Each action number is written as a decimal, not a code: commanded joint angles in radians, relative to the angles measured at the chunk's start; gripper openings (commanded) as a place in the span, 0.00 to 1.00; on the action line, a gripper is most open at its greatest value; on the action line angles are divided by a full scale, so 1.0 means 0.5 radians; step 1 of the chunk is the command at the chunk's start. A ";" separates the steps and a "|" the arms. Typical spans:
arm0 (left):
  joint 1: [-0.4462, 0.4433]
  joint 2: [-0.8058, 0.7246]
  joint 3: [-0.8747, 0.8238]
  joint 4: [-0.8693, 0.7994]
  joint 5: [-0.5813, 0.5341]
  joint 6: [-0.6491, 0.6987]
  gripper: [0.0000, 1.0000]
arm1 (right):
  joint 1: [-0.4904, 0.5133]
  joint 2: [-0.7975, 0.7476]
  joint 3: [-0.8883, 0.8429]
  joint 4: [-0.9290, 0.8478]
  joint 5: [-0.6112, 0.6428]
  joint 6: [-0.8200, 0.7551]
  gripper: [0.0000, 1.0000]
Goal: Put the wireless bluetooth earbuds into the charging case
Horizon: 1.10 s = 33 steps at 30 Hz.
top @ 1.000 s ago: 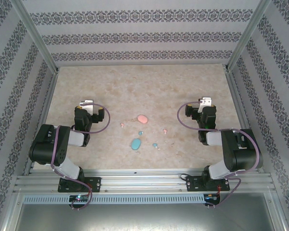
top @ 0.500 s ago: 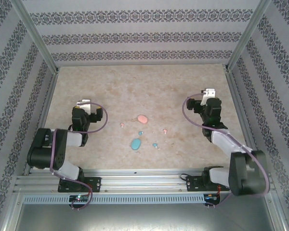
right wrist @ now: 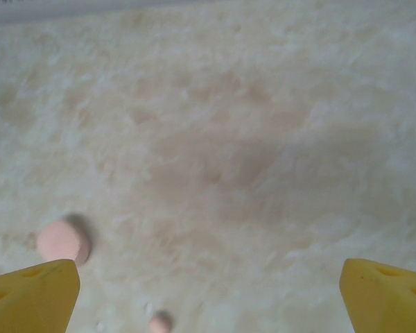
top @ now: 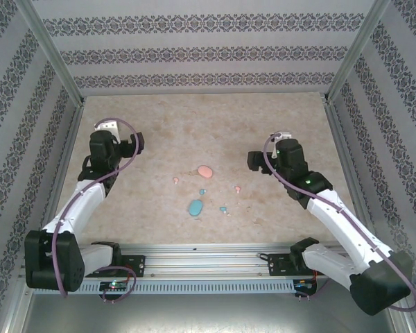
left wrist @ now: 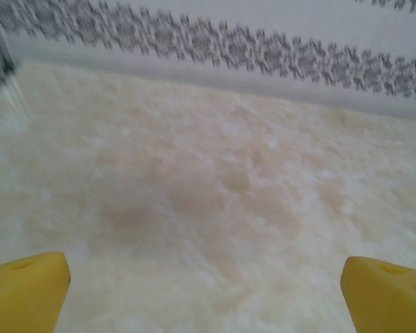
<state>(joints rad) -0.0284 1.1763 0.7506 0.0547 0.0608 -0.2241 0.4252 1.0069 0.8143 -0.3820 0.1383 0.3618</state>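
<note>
Evidently with nothing grasped yet, the left pincer (left wrist: 206, 290) and the right pincer (right wrist: 208, 291) both hung wide open and empty above the worktop (top: 152, 125), spread ready presumably because the tiny earbuds (top: 238, 188) lay loose mid-worktop around the pink case (top: 205, 171) and blue case (top: 195, 207).
</note>
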 commanded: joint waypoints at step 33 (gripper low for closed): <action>-1.705 0.579 0.186 -0.934 0.038 -0.349 0.90 | 0.628 0.587 -0.035 -0.133 -0.136 0.934 0.94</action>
<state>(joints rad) -0.8593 1.4303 0.7921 -0.4232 0.0757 -0.4156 0.7357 1.3457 0.8238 -0.4633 0.0700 0.7906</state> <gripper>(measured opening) 0.907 0.937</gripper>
